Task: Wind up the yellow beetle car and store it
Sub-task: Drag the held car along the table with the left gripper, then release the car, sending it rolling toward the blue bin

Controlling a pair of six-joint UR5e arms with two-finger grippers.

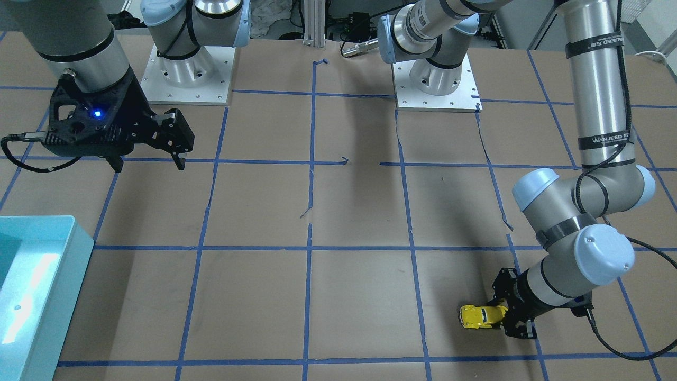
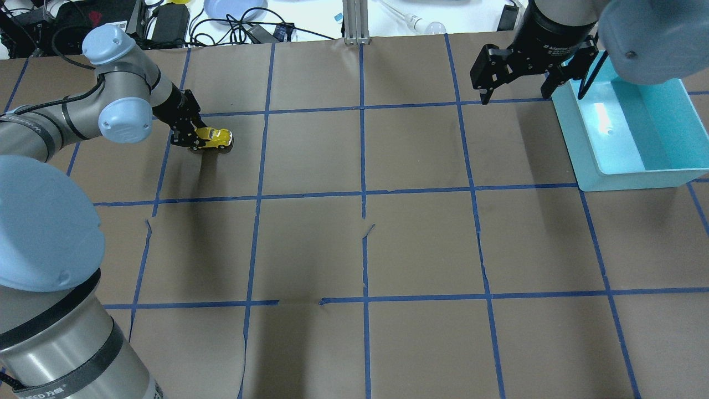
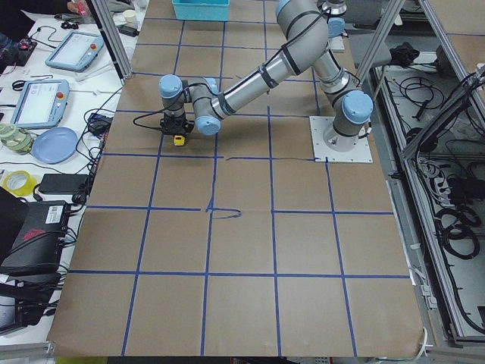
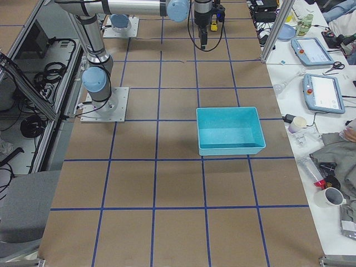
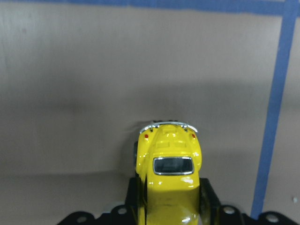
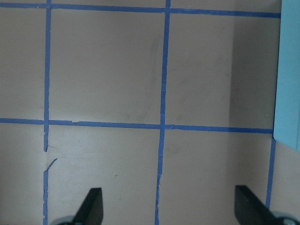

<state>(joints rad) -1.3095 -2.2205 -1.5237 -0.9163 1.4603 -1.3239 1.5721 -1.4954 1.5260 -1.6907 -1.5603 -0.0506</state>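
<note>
The yellow beetle car (image 2: 215, 138) is at the far left of the table, low at the paper surface. My left gripper (image 2: 194, 138) points nearly straight down and is shut on its front half. In the left wrist view the car (image 5: 168, 159) sits between the black fingers (image 5: 208, 194), its rear window and bumper pointing away. I cannot tell whether its wheels touch the paper. The car (image 1: 478, 316) and left gripper (image 1: 502, 313) also show in the front view. My right gripper (image 2: 518, 95) is open and empty, hovering beside the teal bin (image 2: 587, 166). Its fingers (image 6: 91, 208) are spread wide.
The teal bin (image 1: 79, 238) is empty and stands at the table's far right (image 4: 228, 149); its edge shows in the right wrist view (image 6: 288, 70). Brown paper with a blue tape grid covers the table. Cables and tablets lie beyond the far edge.
</note>
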